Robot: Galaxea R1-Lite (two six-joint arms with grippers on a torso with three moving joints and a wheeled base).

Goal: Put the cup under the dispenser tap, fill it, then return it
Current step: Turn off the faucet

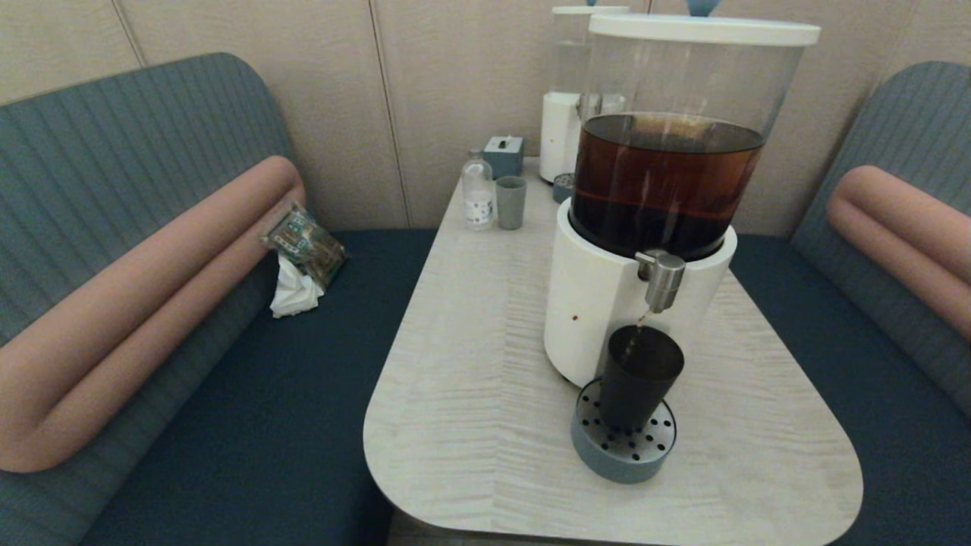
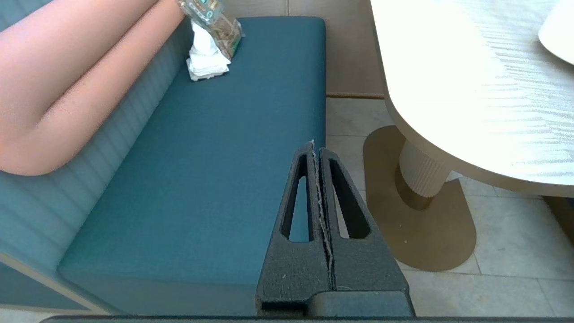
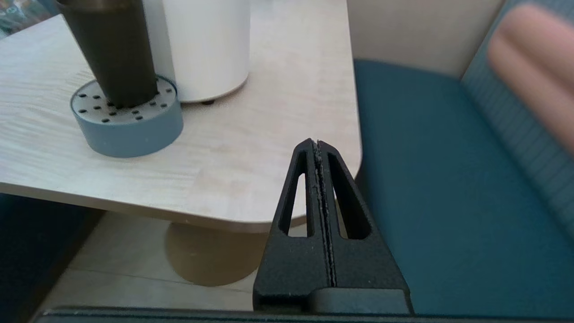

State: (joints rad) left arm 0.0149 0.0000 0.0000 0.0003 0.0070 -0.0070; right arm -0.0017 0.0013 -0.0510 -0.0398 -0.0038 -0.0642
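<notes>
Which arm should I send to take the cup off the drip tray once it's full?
Right, probably. The right gripper, jaws shut, hangs just off the table corner nearest the cup on the drip tray under the tap. The left gripper, also shut, sits low over the bench, farther off.

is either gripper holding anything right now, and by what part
Nothing is held. The left gripper and right gripper are both shut, empty, off the table; the cup stands alone under the dispenser tap.
</notes>
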